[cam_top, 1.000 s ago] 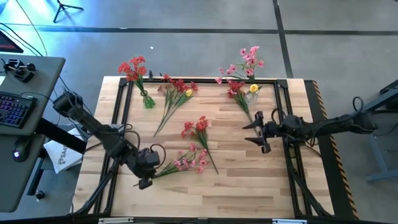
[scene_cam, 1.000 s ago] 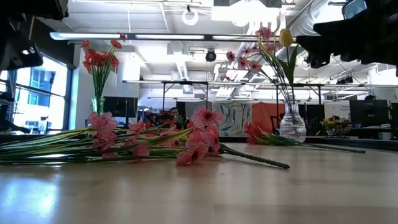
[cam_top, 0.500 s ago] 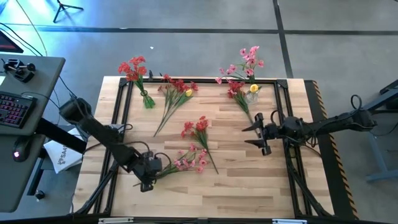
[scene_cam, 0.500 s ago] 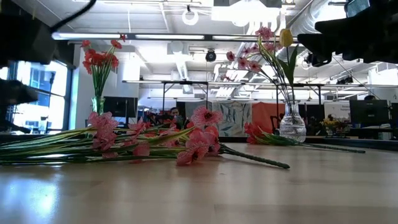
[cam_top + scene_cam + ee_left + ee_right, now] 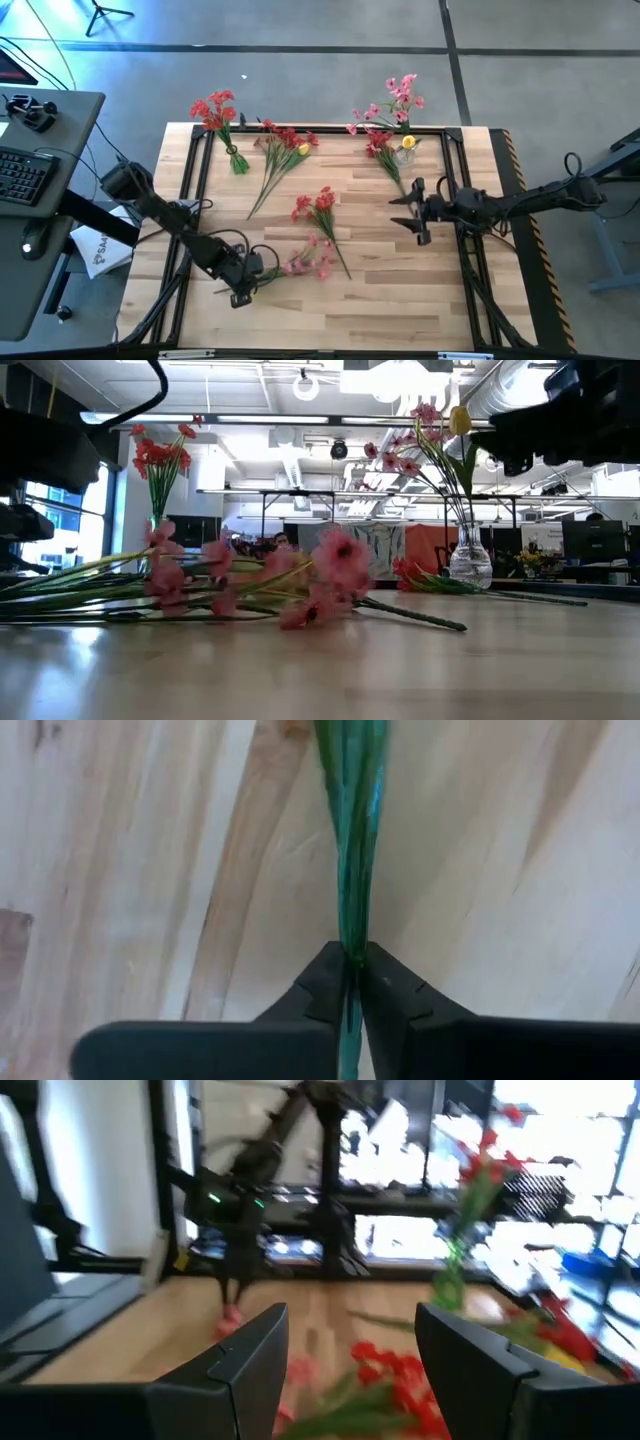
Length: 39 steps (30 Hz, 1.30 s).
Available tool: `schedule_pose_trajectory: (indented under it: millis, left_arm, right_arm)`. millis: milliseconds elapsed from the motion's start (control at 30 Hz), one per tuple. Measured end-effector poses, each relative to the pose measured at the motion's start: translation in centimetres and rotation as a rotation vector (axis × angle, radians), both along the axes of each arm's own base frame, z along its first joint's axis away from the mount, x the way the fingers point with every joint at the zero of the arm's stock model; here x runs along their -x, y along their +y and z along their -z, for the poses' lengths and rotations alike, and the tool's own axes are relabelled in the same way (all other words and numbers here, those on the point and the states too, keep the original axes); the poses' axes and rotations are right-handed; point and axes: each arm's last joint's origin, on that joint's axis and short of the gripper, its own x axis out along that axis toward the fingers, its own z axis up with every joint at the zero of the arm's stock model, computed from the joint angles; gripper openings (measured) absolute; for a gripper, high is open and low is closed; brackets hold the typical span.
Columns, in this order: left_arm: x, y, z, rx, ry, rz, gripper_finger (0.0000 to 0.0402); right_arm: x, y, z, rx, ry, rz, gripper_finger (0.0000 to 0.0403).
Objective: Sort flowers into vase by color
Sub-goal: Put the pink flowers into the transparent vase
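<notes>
Pale wooden plank surface (image 5: 380, 290). Left gripper (image 5: 243, 285) at 7 o'clock, jaws clamped on the pink blossom spray (image 5: 305, 262)'s thin, light, flexible green stems; hold low. Right gripper (image 5: 416, 213) at 3 o'clock, jaws apart.

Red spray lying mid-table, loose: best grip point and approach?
Grip the red spray on its bare green stem, below the blossoms, coming straight down from above. It lies flat on the table, stem running toward the near edge, so jaws should close across the stem.
</notes>
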Motion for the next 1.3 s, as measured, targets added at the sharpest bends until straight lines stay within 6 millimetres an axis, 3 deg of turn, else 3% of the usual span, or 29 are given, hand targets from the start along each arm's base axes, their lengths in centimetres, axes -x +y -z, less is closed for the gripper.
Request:
schedule_pose_trajectory:
  millis: [100,233,433,600,833,1033,1300]
  left_arm:
    - [-0.1,0.7,-1.1,-0.014,-0.047,-0.043,0.0012]
    - [-0.7,0.9,-4.5,-0.067,-0.223,-0.064,0.0004]
    - [-1.0,2.2,-9.4,-0.372,-0.604,-0.102,0.0003]
    - [-2.6,4.0,-11.0,-0.514,-0.845,-0.063,0.0001]
    - [-6.7,8.0,-10.9,-0.505,-1.161,0.078,0.0001]
    - [-9.6,11.4,-9.5,-0.658,-1.228,-0.024,0.0001]
    - [-10.2,12.1,-8.4,-0.609,-1.194,-0.088,0.0001]
  right_arm:
    - [-0.1,-0.1,0.5,-0.038,0.052,0.050,0.0215]
    - [-0.1,-0.2,0.9,-0.079,0.088,0.068,0.0215]
    - [-0.1,-0.3,0.5,-0.097,0.040,0.103,0.0215]
    - [-0.5,-0.2,0.6,-0.118,0.042,0.099,0.0215]
    - [-2.9,0.6,0.7,-0.118,0.135,0.071,0.0215]
    - [-7.4,1.7,-0.7,-0.022,0.200,0.059,0.0215]
    - [-13.5,2.3,-3.2,0.015,0.171,0.150,0.0215]
